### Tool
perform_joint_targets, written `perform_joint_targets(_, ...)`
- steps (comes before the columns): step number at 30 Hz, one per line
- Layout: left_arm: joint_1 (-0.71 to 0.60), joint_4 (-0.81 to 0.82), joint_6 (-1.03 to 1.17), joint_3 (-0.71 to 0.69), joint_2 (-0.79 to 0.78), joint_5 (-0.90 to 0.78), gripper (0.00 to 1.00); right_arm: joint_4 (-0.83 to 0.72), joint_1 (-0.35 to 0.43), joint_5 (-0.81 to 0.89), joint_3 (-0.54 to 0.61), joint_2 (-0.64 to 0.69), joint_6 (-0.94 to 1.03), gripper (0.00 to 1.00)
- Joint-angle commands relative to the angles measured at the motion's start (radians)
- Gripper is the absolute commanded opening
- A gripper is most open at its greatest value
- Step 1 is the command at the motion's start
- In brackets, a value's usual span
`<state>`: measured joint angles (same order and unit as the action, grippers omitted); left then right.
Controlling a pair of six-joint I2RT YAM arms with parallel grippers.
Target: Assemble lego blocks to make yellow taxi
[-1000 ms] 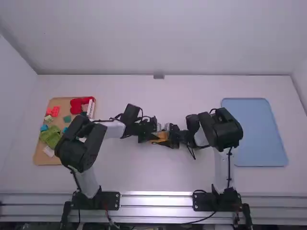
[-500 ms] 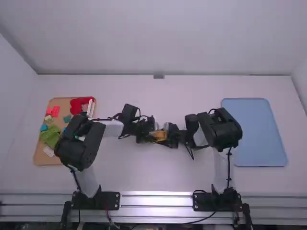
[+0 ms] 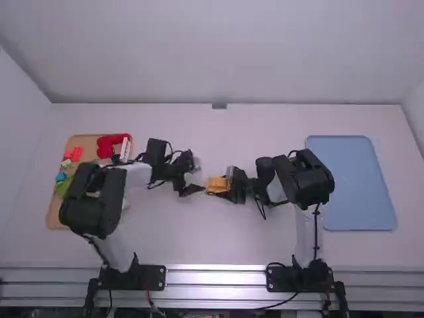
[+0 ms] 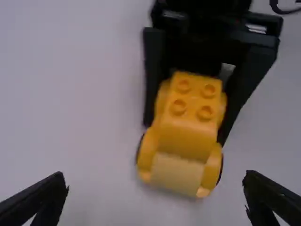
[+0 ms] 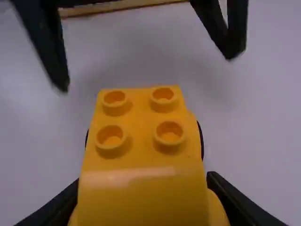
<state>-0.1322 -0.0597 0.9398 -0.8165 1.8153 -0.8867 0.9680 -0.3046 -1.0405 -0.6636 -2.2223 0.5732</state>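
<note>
Near the table's middle, the yellow taxi body (image 3: 217, 185) lies between the arms, with my right gripper (image 3: 228, 187) shut on it from the right. My left gripper (image 3: 197, 180) stands open a short way to its left, not touching it. In the left wrist view the taxi body (image 4: 188, 117), with four studs on top and wheels at its sides, points toward the wide-apart fingers of my left gripper (image 4: 157, 193). The right wrist view has the studded taxi body (image 5: 141, 141) held between the fingers of my right gripper (image 5: 143, 200).
A tan tray (image 3: 55, 213) at the far left holds loose blocks, among them a red piece (image 3: 106, 147), coral blocks (image 3: 77, 154) and green pieces (image 3: 63, 187). An unfilled blue tray (image 3: 351, 182) lies at the right, beyond the right arm.
My left gripper has opened and drawn back to the left, away from the taxi body. My right gripper has stayed nearly still with the body in its hold.
</note>
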Motion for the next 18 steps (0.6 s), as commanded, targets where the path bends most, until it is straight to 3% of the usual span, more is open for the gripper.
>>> perform_joint_targets(1,0.107,-0.006,-0.107,0.003,-0.087,-0.086,0.99,0.036,0.006,-0.014,-0.009,0.006,-0.113,0.38)
perform_joint_targets(5,0.23,-0.086,-0.589,0.003,-0.108,0.056,0.99,0.049,0.051,-0.013,0.013,0.118,-0.208,0.42)
perform_joint_targets(8,0.256,-0.055,-0.89,0.003,-0.108,0.332,0.99,-0.038,0.122,0.004,0.048,0.268,-0.21,0.43)
perform_joint_targets(10,0.249,-0.001,-0.976,0.003,-0.108,0.534,0.99,-0.166,0.196,0.08,0.075,0.4,-0.21,0.4)
perform_joint_targets(13,0.224,0.04,-1.003,0.005,-0.108,0.68,0.99,-0.372,0.311,0.245,0.097,0.571,-0.172,0.39)
perform_joint_targets(15,0.206,0.045,-1.003,0.005,-0.108,0.697,0.99,-0.502,0.412,0.364,0.106,0.685,-0.148,0.39)
perform_joint_targets(18,0.195,0.038,-1.003,0.005,-0.108,0.694,0.99,-0.57,0.533,0.484,0.121,0.775,-0.15,0.38)
